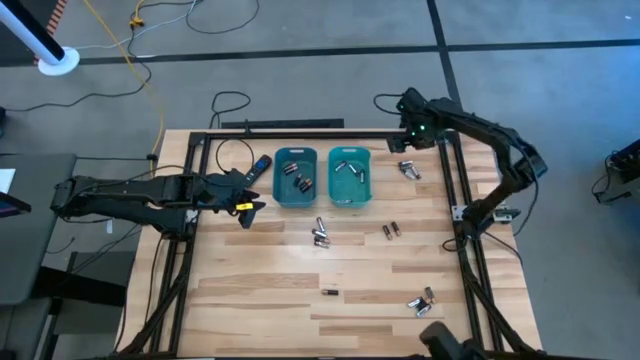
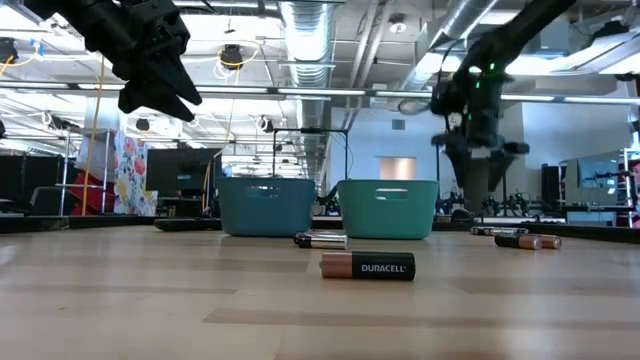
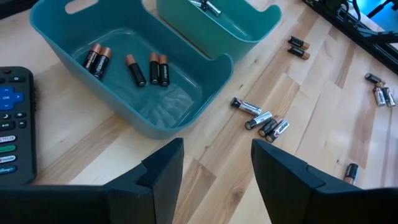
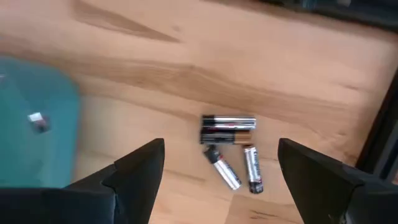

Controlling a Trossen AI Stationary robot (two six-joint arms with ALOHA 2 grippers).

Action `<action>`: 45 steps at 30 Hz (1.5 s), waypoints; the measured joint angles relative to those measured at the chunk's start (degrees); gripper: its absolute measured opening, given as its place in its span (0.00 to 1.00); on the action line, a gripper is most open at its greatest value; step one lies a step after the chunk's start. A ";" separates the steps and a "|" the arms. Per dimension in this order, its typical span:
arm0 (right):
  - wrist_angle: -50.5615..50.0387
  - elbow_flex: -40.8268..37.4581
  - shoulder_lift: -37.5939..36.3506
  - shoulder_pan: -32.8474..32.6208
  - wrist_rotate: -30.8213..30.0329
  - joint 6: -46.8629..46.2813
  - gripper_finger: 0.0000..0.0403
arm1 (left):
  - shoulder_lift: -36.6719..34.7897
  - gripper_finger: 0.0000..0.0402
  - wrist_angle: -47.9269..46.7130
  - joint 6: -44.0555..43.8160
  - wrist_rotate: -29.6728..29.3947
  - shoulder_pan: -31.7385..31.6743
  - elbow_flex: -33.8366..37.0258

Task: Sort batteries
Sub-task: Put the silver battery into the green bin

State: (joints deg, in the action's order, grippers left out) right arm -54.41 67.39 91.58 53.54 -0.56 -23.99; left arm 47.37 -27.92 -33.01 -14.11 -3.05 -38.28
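Observation:
Two teal bins stand side by side at the table's far middle. The left bin holds several dark copper-ended batteries; the right bin holds silvery batteries. More batteries lie loose on the wood: a cluster in front of the bins, a pair, one alone, a few near right. My right gripper hovers open, pointing down above a small group of batteries right of the bins. My left gripper waits open left of the bins, above the table.
A black remote lies on the table just left of the left bin. A dark metal frame runs along the table's far, left and right edges. Mostly bare wood lies across the table's near half.

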 joint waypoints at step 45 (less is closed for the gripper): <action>4.14 -1.90 14.61 1.48 -0.64 5.31 0.82 | 0.00 0.46 0.00 -1.69 -0.09 0.00 0.00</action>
State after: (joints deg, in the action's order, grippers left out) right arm -50.28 65.49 106.19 55.02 -1.20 -18.68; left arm 47.37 -27.92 -34.70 -14.20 -3.05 -38.28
